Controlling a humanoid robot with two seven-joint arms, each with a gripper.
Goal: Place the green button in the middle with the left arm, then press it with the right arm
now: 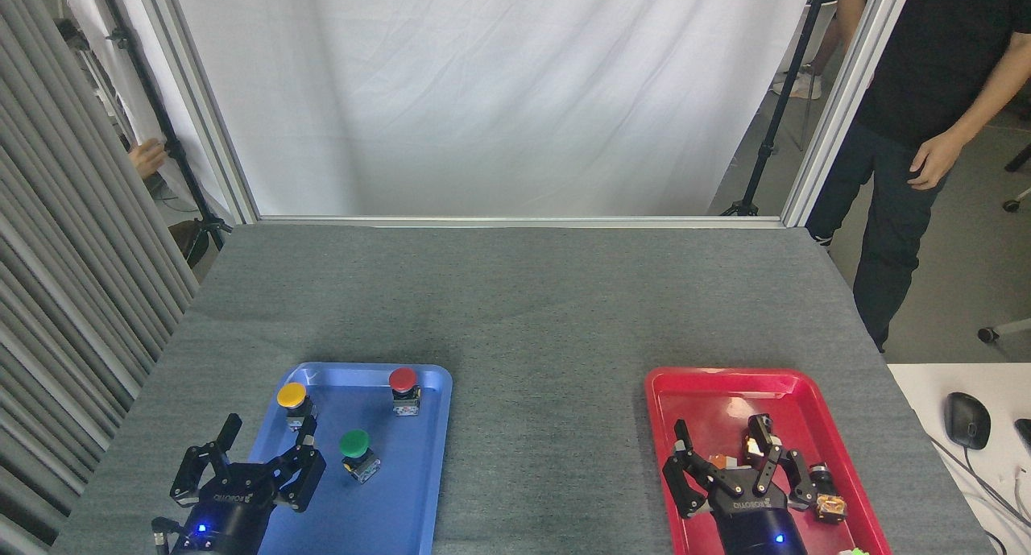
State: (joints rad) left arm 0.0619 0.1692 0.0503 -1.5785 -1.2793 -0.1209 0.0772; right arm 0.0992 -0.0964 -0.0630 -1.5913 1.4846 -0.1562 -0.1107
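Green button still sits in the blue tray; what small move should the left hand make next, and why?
Probably shift the left hand right and forward over the green button. Its fingers are spread open and empty, and the button stands untouched in the blue tray, not yet in the middle.

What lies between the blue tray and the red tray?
Nothing: in the head view, only bare grey tabletop cloth lies between the blue tray and red tray.

we have one view only, from our own head, looking forward and down over the grey tabletop cloth (pixel 523 297). it faces a white curtain (pixel 483 88) at the table's far edge. our left gripper (pixel 258 458) and right gripper (pixel 733 458) enter at the bottom edge, nearest the camera.
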